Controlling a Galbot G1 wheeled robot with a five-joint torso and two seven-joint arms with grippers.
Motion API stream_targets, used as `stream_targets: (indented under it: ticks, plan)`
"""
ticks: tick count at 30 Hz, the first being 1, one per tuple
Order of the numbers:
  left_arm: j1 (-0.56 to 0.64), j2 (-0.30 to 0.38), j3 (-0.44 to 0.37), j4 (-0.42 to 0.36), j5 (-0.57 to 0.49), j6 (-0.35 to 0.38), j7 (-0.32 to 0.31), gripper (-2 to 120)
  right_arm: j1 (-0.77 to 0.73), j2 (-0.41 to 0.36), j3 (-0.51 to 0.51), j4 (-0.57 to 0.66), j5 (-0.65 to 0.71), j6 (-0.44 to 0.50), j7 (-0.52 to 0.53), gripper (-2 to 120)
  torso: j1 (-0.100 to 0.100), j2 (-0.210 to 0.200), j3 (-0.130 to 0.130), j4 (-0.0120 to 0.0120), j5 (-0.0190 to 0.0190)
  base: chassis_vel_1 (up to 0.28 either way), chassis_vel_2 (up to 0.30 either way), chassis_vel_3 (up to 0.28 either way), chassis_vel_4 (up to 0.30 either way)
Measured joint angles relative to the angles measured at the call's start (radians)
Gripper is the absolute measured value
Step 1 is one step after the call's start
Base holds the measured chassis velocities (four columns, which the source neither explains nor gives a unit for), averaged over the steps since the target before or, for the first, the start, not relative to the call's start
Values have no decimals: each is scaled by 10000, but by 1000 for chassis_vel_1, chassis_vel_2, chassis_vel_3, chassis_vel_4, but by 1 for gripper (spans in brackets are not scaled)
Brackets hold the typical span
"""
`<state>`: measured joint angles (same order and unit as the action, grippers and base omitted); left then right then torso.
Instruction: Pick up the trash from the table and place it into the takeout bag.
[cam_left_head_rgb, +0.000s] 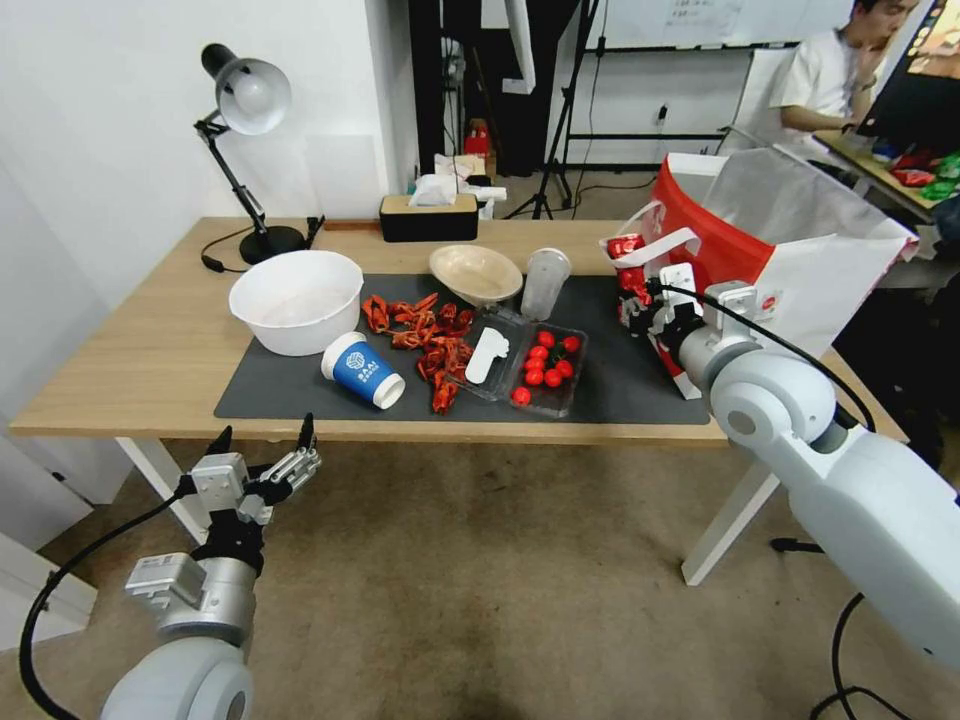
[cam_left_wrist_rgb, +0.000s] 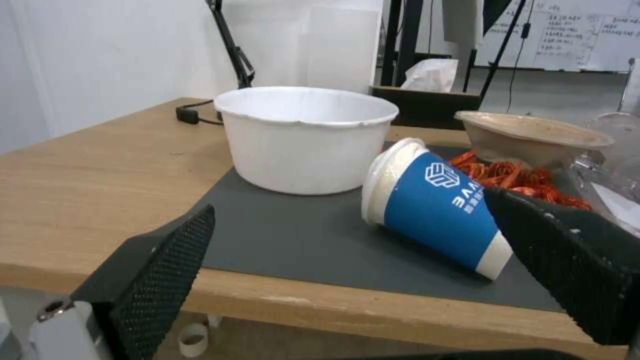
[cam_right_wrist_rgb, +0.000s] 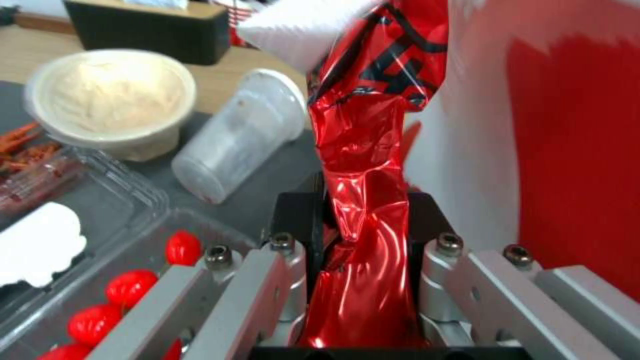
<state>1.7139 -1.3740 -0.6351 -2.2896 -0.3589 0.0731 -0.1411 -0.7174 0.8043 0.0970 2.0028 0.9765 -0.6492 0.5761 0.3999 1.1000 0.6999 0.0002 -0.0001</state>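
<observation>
Gripping red foil wrapper (cam_right_wrist_rgb: 363, 165) in clamped right gripper (cam_right_wrist_rgb: 360, 235) beside takeout bag (cam_left_head_rgb: 800, 270), right | wrapper judged light, crinkly, slippery; hold mid-fold | left gripper (cam_left_head_rgb: 262, 438) spread open, empty, near edge

A black desk lamp (cam_left_head_rgb: 245, 150) stands at the upper left. Below it sits a big white bowl (cam_left_head_rgb: 297, 300). A black tissue box (cam_left_head_rgb: 428, 215) is near the top middle. Small red tomatoes (cam_left_head_rgb: 546, 363) fill a clear box (cam_left_head_rgb: 548, 375) in the middle.
</observation>
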Motion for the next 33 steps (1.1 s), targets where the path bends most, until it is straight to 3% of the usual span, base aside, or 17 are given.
stream_targets:
  ticks: [7,33]
  plan:
    - [-8,42,-50,-62,-31,-15,0,100,-510,-68,396,586,500,-236,672,17,1,0,0,-2,1,0,0,0,0]
    - [122,-16,-13,-248,-19,-76,3,100,-3459,-670,2629,3176,458,-239,552,17,0,0,0,-3,0,0,0,0,0]
